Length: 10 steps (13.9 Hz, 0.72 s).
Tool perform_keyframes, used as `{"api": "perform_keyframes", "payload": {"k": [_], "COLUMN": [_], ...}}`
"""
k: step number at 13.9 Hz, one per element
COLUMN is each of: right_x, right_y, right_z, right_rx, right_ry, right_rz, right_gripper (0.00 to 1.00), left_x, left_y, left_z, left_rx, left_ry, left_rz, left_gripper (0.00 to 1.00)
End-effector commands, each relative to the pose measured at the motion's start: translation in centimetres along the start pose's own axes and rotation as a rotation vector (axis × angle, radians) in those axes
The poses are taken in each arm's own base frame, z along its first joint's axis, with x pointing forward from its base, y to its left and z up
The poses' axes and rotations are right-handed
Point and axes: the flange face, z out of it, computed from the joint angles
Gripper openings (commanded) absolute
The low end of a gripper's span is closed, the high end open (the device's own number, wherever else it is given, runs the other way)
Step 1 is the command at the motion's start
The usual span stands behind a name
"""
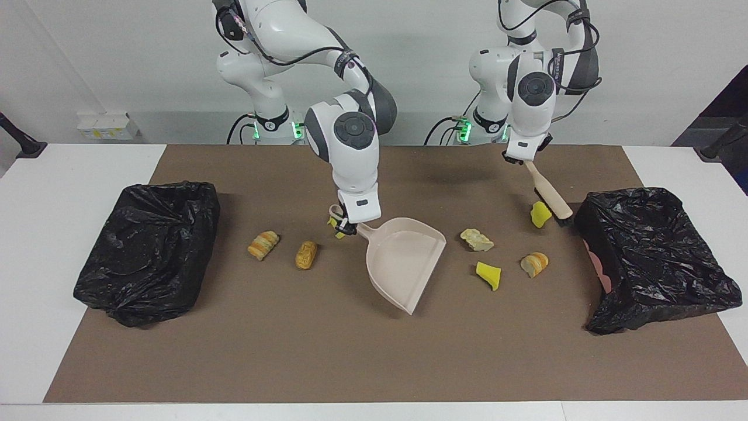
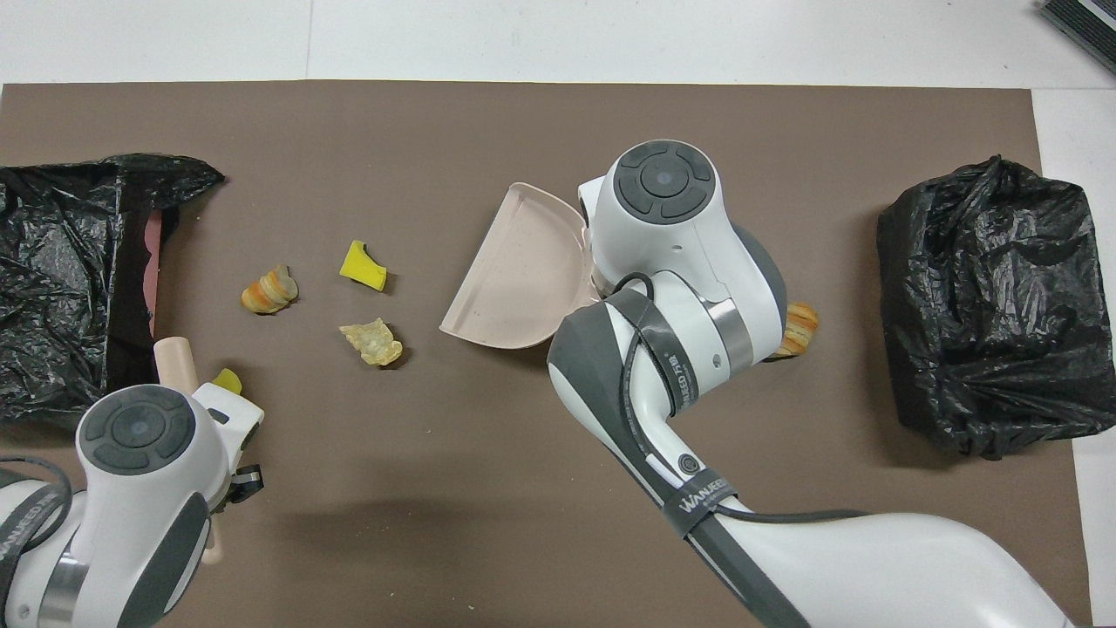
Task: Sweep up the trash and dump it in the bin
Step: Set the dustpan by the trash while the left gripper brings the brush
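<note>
Looking at how far this has got: basically still the setup stage. The right end effector [image 1: 346, 225] is clamped on the handle of the pink dustpan [image 1: 403, 260], which sits mid-table with its mouth turned toward the left arm's end. The left end effector [image 1: 522, 159] is clamped on the brush [image 1: 548, 197], bristles down just beside a yellow sponge wedge [image 1: 540, 214] and right next to the black-bagged bin [image 1: 654, 257] at that end.

Nothing is in the pan yet and I can't see any scrap in either bin, so none of the trash counts as dumped. Between pan and that bin lie a pale lump [image 1: 476, 240], another yellow wedge [image 1: 488, 275] and a golden-brown lump [image 1: 534, 264]. Toward the right arm's end there are two more bread-like lumps [image 1: 263, 245] [image 1: 306, 254], plus the green-and-yellow sponge [image 1: 336, 225] mostly hidden by the right end effector. The second bin [image 1: 149, 248] sits at that end.

So my read: all seven scraps still need sweeping into the pan, then tipping into a bin. Looks like the cluster at the left arm's end goes first.
</note>
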Motion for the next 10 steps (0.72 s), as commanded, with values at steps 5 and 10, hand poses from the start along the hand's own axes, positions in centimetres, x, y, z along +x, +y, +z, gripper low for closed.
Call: {"api": "perform_keyframes", "payload": {"k": [5,10], "right_x": [-2.2,-1.0], "right_y": [0.0,-1.1], "right_z": [0.8,2.6], "right_rx": [-0.03,-0.087], "right_ry": [-0.056,-0.087], "right_rz": [-0.316,-0.389], "right_gripper": [0.0,0.0], "left_x": [1.7,2.9], "left_y": [0.5,-0.1], "left_z": [3.2,4.1], "left_rx": [0.11,0.081], "left_ry": [-0.01,-0.024], "left_rz": [-0.029,-0.047], "left_gripper": [0.0,0.0]}}
